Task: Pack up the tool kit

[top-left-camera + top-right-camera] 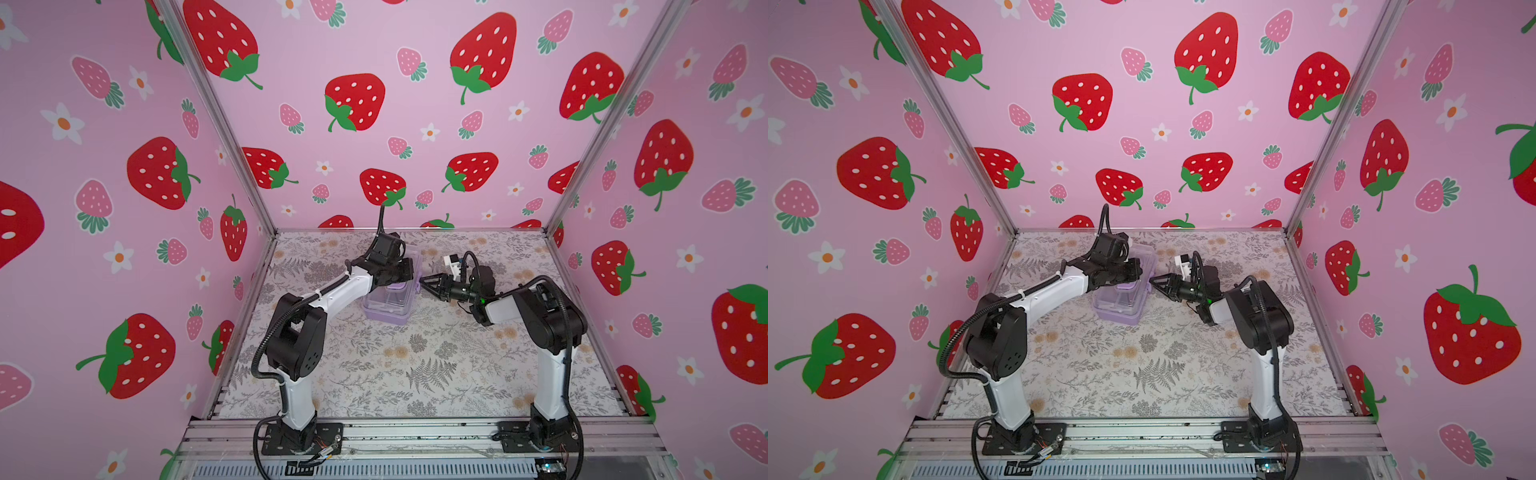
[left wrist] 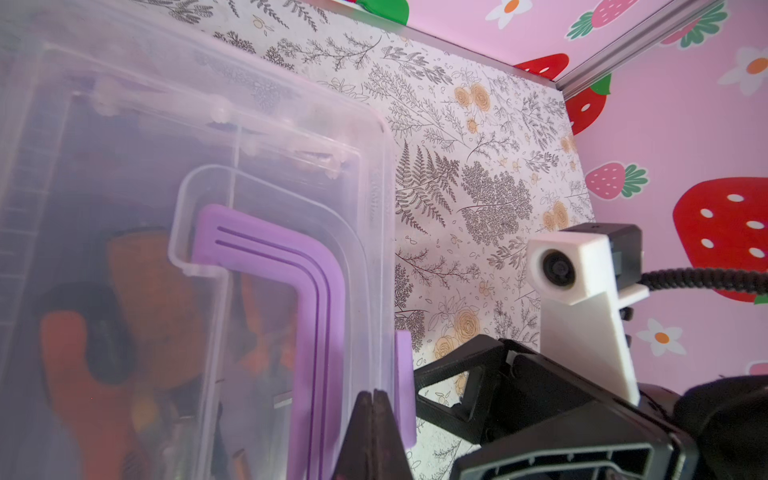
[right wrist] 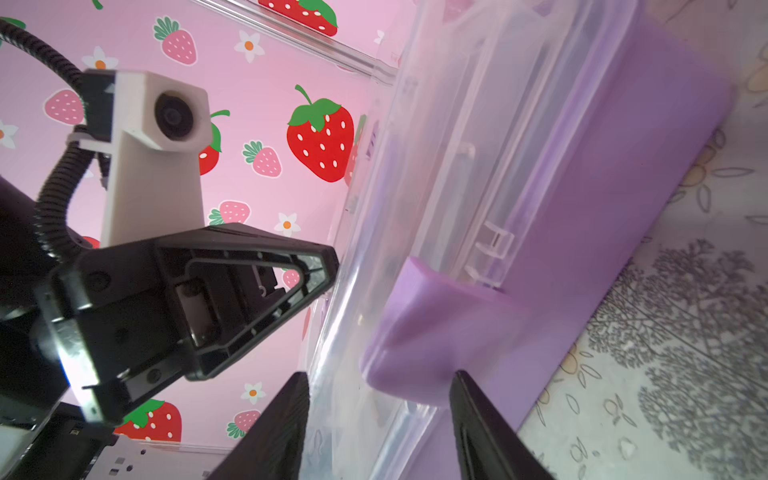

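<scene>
Lilac tool kit (image 1: 386, 305) sits mid-frame in both top views, clear lid (image 2: 291, 137) down; I see orange-handled pliers (image 2: 158, 286) inside. Left gripper (image 2: 376, 432) pinched closed, empty, over lid. Right gripper (image 3: 378, 378) parted, straddling purple side latch (image 3: 419, 332).

Pink strawberry-print walls (image 1: 415, 104) enclose a fern-and-flower patterned tabletop (image 1: 395, 365), framed by aluminium rails (image 1: 415, 432).
</scene>
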Controlling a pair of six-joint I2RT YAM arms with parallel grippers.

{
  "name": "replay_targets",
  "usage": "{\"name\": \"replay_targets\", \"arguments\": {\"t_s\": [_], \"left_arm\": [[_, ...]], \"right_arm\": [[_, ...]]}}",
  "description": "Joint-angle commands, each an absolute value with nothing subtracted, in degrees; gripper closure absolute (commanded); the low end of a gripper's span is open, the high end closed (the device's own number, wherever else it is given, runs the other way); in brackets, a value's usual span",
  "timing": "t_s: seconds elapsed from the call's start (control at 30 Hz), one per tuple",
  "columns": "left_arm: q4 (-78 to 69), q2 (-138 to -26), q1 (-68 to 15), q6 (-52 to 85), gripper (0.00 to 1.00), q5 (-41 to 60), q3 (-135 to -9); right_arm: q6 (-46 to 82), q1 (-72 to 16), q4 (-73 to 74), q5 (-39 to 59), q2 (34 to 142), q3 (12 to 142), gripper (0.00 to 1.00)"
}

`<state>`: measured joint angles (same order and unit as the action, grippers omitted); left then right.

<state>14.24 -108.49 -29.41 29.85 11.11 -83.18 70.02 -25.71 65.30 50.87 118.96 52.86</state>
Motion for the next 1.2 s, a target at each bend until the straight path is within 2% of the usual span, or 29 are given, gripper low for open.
{"name": "replay_targets", "arguments": {"t_s": [0.0,0.27,0.4,0.5,0.57,0.83,0.97,1.03,1.17], "left_arm": [[30.78,-113.82,-29.97,29.94,1.0,12.04,-78.09],[30.98,-114.22,-29.88,29.97,1.0,12.13,-78.26],[31.06,-114.11,-29.76,29.93,1.0,12.08,-78.22],[31.15,-114.08,-29.64,29.88,1.0,12.04,-78.22],[31.05,-114.13,-29.59,29.88,1.0,12.04,-78.16],[30.61,-114.43,-29.52,30.01,1.0,12.47,-77.78],[30.49,-114.56,-29.53,29.93,1.0,12.57,-77.61],[30.38,-114.54,-29.53,29.97,1.0,12.57,-77.48],[30.32,-114.63,-29.4,29.97,1.0,12.53,-77.25]], "right_arm": [[72.42,-25.49,69.41,51.77,120.74,54.14,0.44],[73.78,-25.41,71.89,51.85,121.97,53.4,0.48],[74.7,-25.4,73.1,51.94,122.56,53.36,0.52],[75.15,-25.4,73.39,51.94,122.99,53.76,0.6],[75.23,-25.4,72.63,51.86,123.34,54.29,0.62],[71.74,-25.4,66.14,51.24,123.96,56.6,0.61],[71.73,-25.48,66.06,51.37,124.8,57.69,0.51],[71.79,-25.49,66.09,51.5,125.38,58.06,0.49],[72.07,-25.97,66.04,51.58,126.25,58.73,0.51]]}}
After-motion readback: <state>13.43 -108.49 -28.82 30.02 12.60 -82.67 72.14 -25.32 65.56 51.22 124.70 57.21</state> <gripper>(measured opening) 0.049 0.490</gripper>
